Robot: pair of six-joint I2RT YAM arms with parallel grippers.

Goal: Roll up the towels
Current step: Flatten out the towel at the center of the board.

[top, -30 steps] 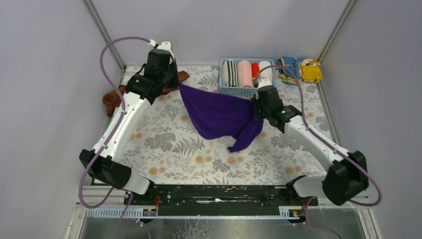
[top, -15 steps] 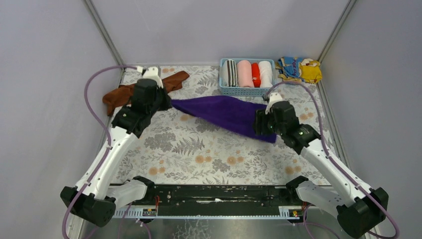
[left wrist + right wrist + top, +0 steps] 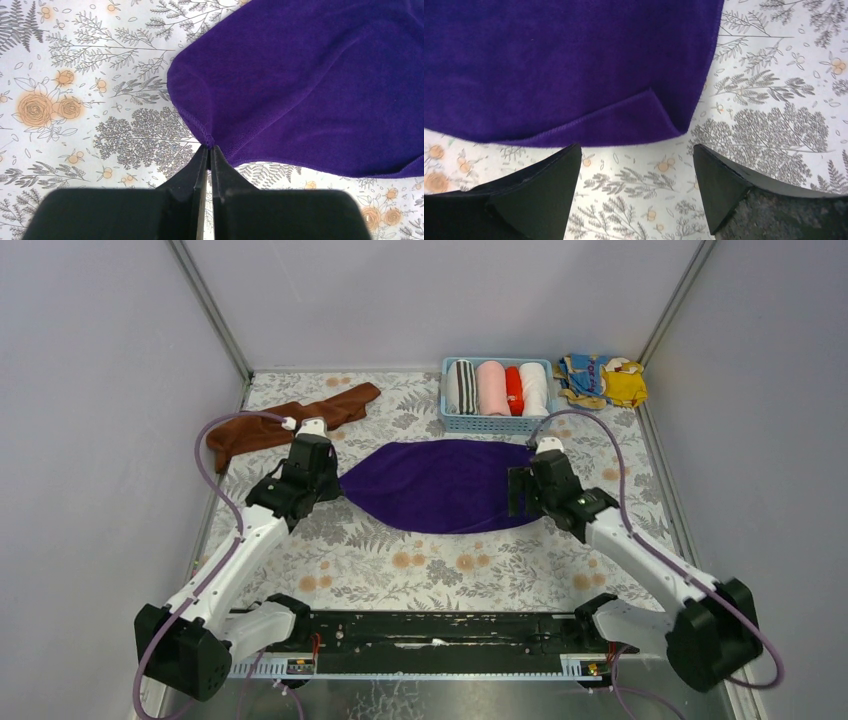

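The deep purple towel (image 3: 437, 485) lies spread flat on the floral cloth in the middle of the table. My left gripper (image 3: 332, 480) is shut on its left corner; the left wrist view shows the purple towel (image 3: 310, 85) pinched at the hem right at the gripper (image 3: 209, 146) tips. My right gripper (image 3: 516, 490) stands open at the towel's right end. In the right wrist view the purple towel (image 3: 564, 65) lies just ahead of the gripper (image 3: 636, 150), its corner folded over, nothing between the fingers. The rust-brown towel (image 3: 285, 421) lies crumpled at the back left.
A blue basket (image 3: 495, 423) at the back holds rolled striped, pink, red and white towels. A yellow-and-blue patterned cloth (image 3: 605, 378) lies to its right. Metal frame rails and grey walls close in the table's sides.
Both arms lowered the hanging purple towel and drew it out flat on the table. My right gripper opened and let go of its corner; the left stays shut on its corner.
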